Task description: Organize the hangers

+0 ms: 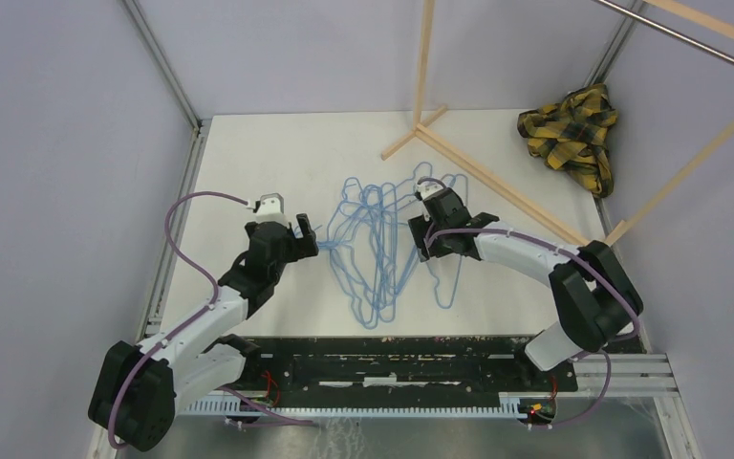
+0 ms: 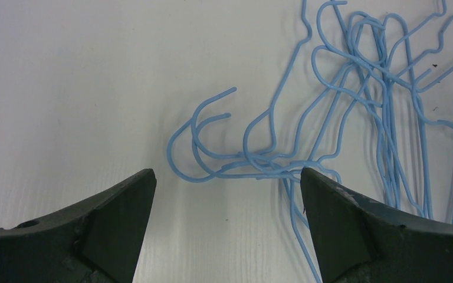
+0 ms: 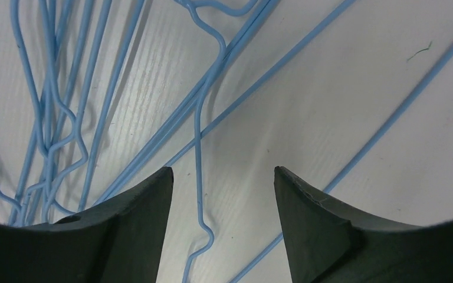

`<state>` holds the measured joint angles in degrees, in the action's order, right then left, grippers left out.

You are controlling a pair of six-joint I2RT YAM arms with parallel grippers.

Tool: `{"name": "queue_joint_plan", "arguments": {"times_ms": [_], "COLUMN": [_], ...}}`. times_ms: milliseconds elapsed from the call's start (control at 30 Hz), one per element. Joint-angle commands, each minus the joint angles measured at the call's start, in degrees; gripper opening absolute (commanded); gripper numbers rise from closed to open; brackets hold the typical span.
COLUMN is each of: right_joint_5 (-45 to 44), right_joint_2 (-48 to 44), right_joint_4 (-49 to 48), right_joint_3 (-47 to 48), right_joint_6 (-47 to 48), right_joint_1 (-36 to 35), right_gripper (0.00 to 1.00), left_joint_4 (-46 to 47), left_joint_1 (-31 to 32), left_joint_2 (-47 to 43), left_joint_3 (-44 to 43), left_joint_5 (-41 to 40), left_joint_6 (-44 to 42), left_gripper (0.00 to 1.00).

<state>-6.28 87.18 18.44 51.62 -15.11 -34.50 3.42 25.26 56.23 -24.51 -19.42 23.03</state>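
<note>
Hangers: several thin light-blue wire hangers (image 1: 379, 239) lie flat in an overlapping tangle at the middle of the white bench (image 1: 248, 163), between the two arms.
Left arm: it reaches from the near left corner toward the left edge of the tangle.
Left gripper: the left gripper (image 1: 311, 239) is open, and nothing sits between its dark fingers (image 2: 112, 218).
Left wrist view: the left gripper (image 2: 227, 172) faces two hooks (image 2: 169, 150) that lie side by side on the bench just ahead of the fingertips. The rest of the wires fan away to the upper right, and some pass under the right-hand finger.
Tangle: shoulders and bottom bars cross one another, so I cannot tell how many hangers there are.
Right gripper: the right gripper (image 1: 419, 239) sits low over the right part of the tangle with its jaws spread apart.
Right wrist view: the right gripper (image 3: 222, 171) straddles a single wire (image 3: 199, 147) that runs down between the fingers without touching either one. Other wires cross diagonally beyond it.
Right arm: it curves in from the near right corner.
Rack: a wooden rack frame (image 1: 497, 181) rests its base on the far right of the bench, apart from the hangers.
Cloth: a yellow-black plaid cloth (image 1: 573, 129) lies bunched in the far right corner, beyond the rack base.
</note>
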Motion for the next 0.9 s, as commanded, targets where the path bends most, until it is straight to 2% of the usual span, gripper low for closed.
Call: {"name": "queue_joint_plan", "arguments": {"times_ms": [0,167,333,433,667,867], "right_joint_5": [1.0,3.0,2.9,3.2,1.0,0.1], "right_joint_2": [3.2,7.7,10.5,11.8,10.9,4.0], "right_joint_4": [-4.0,-6.0,-6.5,-6.5,-5.1,-1.9], "right_joint_3": [0.3,0.3,0.7,0.9,0.6,0.7], "right_joint_6": [0.4,-0.2,-0.2,-0.4,-0.8,-1.8], "right_joint_1": [-0.3,-0.6,-0.9,-0.9,-1.4,-1.4], "right_gripper": [0.71,0.59,0.56,0.48,0.02,0.01], "left_joint_4": [2.6,2.9,3.3,3.3,3.0,2.9], "left_joint_1": [0.3,0.3,0.3,0.3,0.2,0.3], "left_joint_2": [0.0,0.2,0.6,0.8,0.3,-0.1], "left_joint_3": [0.7,1.4,2.2,2.6,2.9,3.3], "left_joint_5": [-0.7,-0.9,-1.4,-1.7,-2.1,-2.3], "left_joint_6": [2.1,2.0,1.8,1.7,1.5,1.6], "left_gripper": [0.99,0.99,0.99,0.99,0.99,0.99]}}
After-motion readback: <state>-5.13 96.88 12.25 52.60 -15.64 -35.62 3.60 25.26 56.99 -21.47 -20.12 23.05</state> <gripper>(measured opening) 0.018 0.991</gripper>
